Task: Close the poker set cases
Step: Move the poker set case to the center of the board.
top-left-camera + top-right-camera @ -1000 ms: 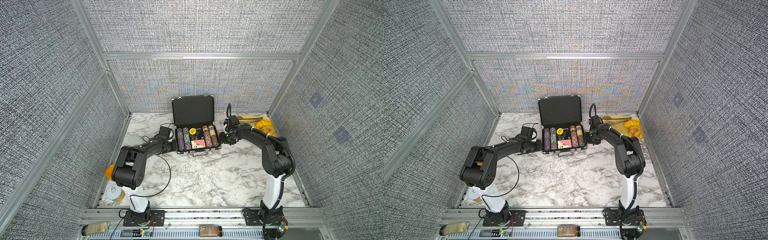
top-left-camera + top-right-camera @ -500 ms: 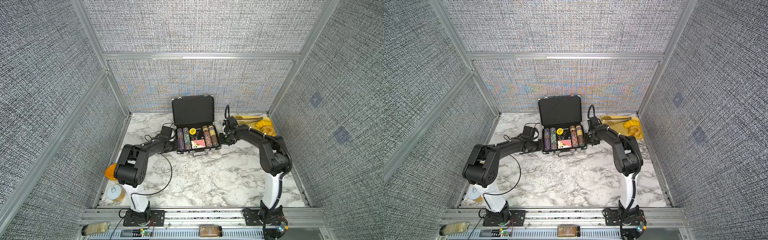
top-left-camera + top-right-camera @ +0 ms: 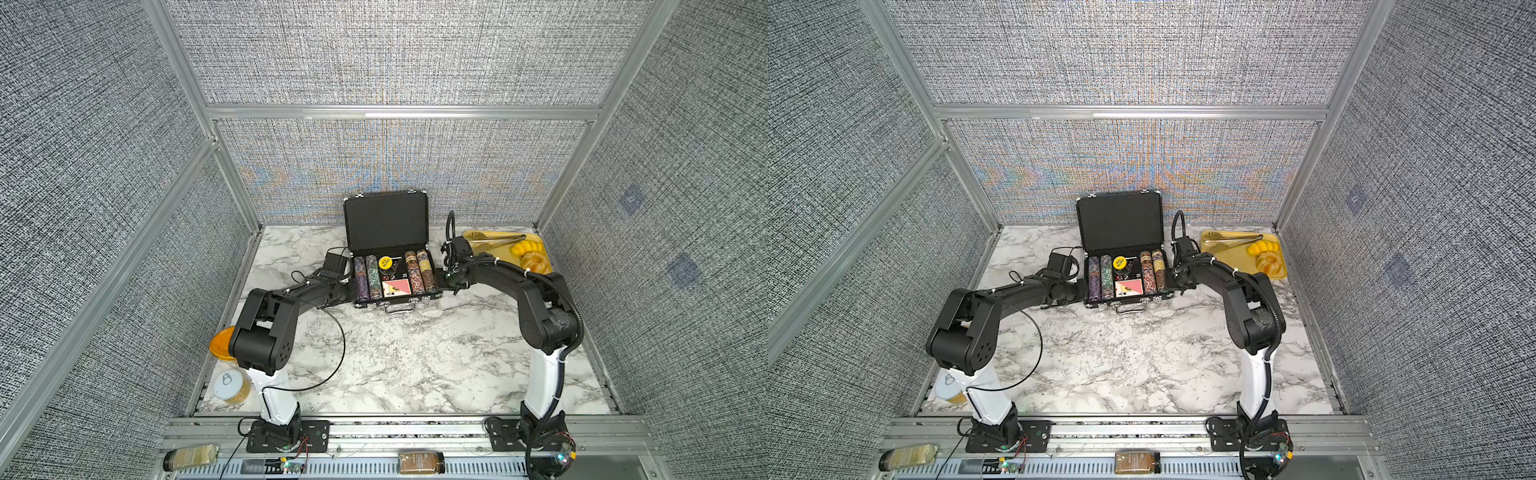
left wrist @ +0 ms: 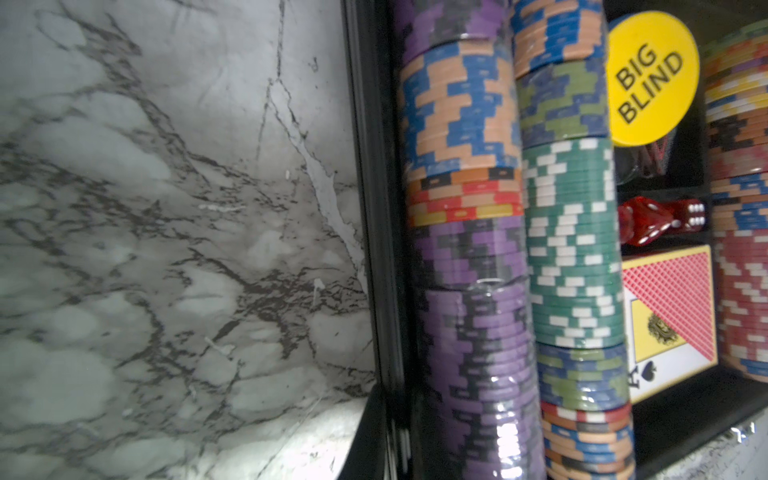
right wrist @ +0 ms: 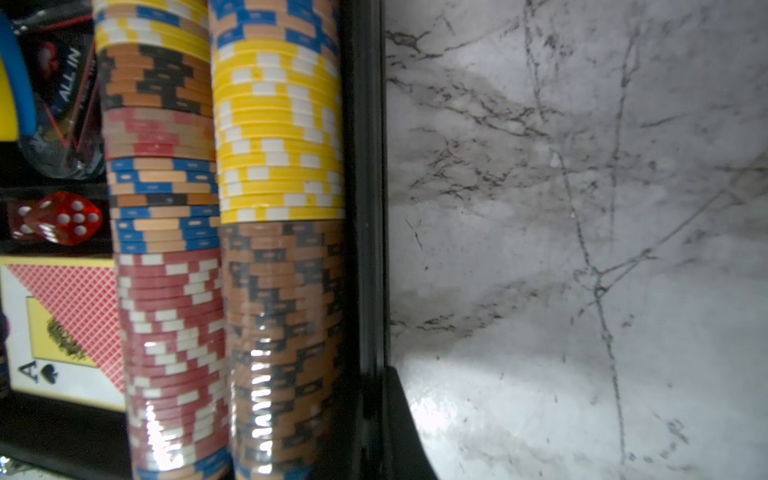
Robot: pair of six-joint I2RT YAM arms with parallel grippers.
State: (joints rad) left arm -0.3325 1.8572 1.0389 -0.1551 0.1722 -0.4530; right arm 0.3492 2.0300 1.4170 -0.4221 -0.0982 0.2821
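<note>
case [image 3: 386, 224] open | yellow disc [image 4: 652, 79]: BIG BLIND | button [image 5: 68, 79]: ALL IN | card [image 4: 669, 316]: A

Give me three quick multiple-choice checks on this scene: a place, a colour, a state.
1. The flat yellow tray lies: A) right of the black ribbed briefcase-style case, B) before its handle, C) inside it.
2. The round "BIG BLIND" disc is: A) red, B) yellow, C) green.
3. The case's foam-lined lid is: A) latched shut, B) upright, open, C) missing.
Key: 1 A, it sits off the case's right end; 2 B, plainly yellow in the left wrist view; 3 B, it stands up in both top views.
</note>
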